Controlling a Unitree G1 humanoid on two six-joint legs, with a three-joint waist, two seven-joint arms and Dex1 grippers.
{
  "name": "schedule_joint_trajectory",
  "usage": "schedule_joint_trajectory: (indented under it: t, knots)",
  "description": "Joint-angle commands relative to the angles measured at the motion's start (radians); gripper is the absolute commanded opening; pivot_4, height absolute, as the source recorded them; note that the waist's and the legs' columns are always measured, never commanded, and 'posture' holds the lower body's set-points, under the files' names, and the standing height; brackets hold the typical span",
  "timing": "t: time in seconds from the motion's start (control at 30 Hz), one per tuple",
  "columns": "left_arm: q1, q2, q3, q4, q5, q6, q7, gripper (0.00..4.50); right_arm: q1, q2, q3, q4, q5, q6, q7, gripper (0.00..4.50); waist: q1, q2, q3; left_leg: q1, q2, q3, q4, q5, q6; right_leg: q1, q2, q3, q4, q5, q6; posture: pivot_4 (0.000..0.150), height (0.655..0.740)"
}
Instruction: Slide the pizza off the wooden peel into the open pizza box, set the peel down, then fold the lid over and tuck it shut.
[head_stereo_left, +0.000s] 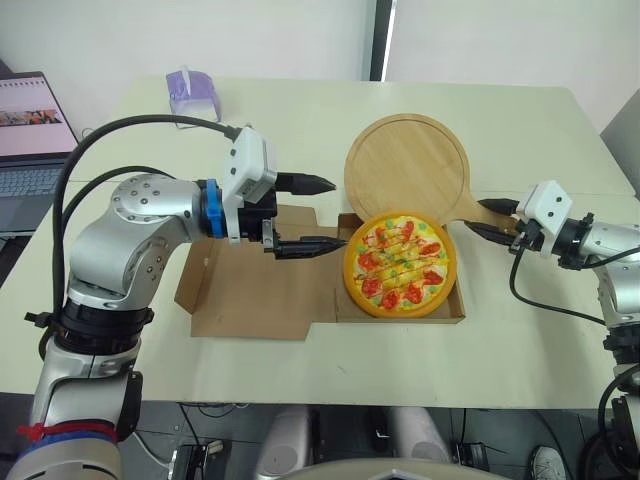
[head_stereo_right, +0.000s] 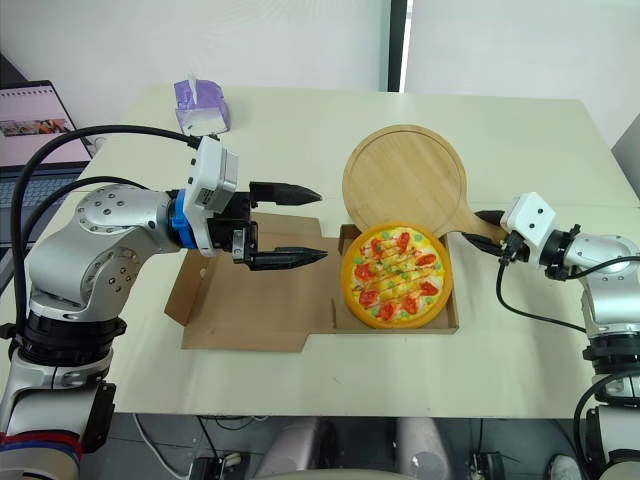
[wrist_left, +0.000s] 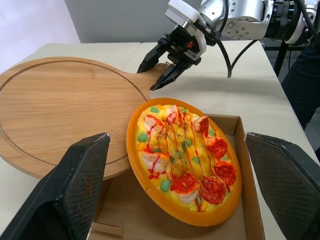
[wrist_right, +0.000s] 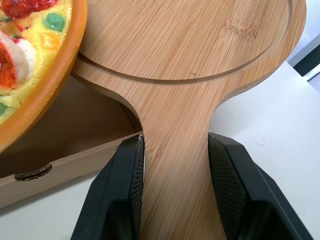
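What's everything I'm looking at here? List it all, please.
pizza: one, orange-rimmed, in the box's base, edge overlapping the peel.
wooden peel: one, light wood, behind the box.
pizza box: one, brown cardboard, open, lid flat leftward.
tissue pack: one, purple, table's far left.
laptop: one, grey, open, beyond the table's left edge.
table: one, cream, under box and peel.
left gripper: one, black, open above the lid.
right gripper: one, black, shut on the peel's handle.
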Motion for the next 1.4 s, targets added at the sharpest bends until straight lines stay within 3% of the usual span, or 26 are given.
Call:
schedule_joint_trajectory:
  t: [0.03, 0.43, 0.67, 0.83, 1.03, 1.2, 1.4]
  knots:
    - [-0.007, 0.009, 0.036, -0.027, -0.001, -0.016, 0.004, 4.5, -0.064, -0.01, -0.04, 0.017, 0.005, -0.068, -0.039, 1.58, 0.0, 0.0, 0.0, 0.0, 0.0, 0.0, 0.0, 0.0, 0.0, 0.0, 0.0, 0.0, 0.0, 0.0, 0.0, 0.15, 0.74]
    - [-0.006, 0.002, 0.032, -0.024, 0.004, -0.026, 0.004, 4.5, -0.235, -0.002, -0.03, 0.251, -0.091, -0.279, -0.174, 1.58, -0.001, 0.0, 0.0, 0.0, 0.0, 0.0, 0.0, 0.0, 0.0, 0.0, 0.0, 0.0, 0.0, 0.0, 0.0, 0.15, 0.74]
    - [0.006, -0.003, 0.029, -0.04, -0.001, -0.025, 0.01, 4.5, -0.193, -0.026, -0.055, 0.216, -0.048, -0.244, -0.157, 1.58, 0.0, 0.0, 0.0, 0.0, 0.0, 0.0, 0.0, 0.0, 0.0, 0.0, 0.0, 0.0, 0.0, 0.0, 0.0, 0.15, 0.74]
    - [-0.002, -0.03, 0.014, -0.048, -0.009, -0.021, 0.017, 4.5, -0.064, -0.105, -0.14, 0.073, 0.009, -0.087, -0.16, 1.58, 0.009, 0.0, 0.0, -0.003, -0.001, -0.001, 0.001, 0.0, 0.0, 0.0, -0.001, -0.002, 0.0, 0.0, 0.0, 0.15, 0.74]
    - [-0.04, -0.11, -0.045, -0.058, -0.029, -0.01, 0.0, 4.5, 0.271, -0.206, -0.343, -0.256, 0.135, 0.342, -0.14, 1.58, 0.026, 0.001, 0.0, -0.007, -0.001, -0.004, 0.004, 0.0, 0.0, -0.001, -0.002, -0.004, 0.0, 0.0, 0.0, 0.15, 0.74]
    - [-0.079, -0.183, -0.073, -0.052, -0.042, -0.003, -0.003, 4.5, 0.496, -0.167, -0.566, -0.475, 0.232, 0.702, -0.239, 1.58, 0.022, 0.001, 0.0, -0.008, -0.001, -0.004, 0.006, -0.002, 0.004, 0.0, -0.001, -0.004, 0.001, 0.0, 0.0, 0.15, 0.74]
    - [-0.098, -0.239, -0.1, -0.043, -0.048, 0.0, -0.015, 4.5, 0.761, -0.084, -0.711, -0.562, 0.213, 0.812, -0.259, 1.58, 0.025, 0.003, -0.002, -0.008, 0.0, -0.004, 0.006, -0.002, 0.004, 0.001, 0.001, -0.003, 0.001, 0.0, 0.0, 0.15, 0.74]
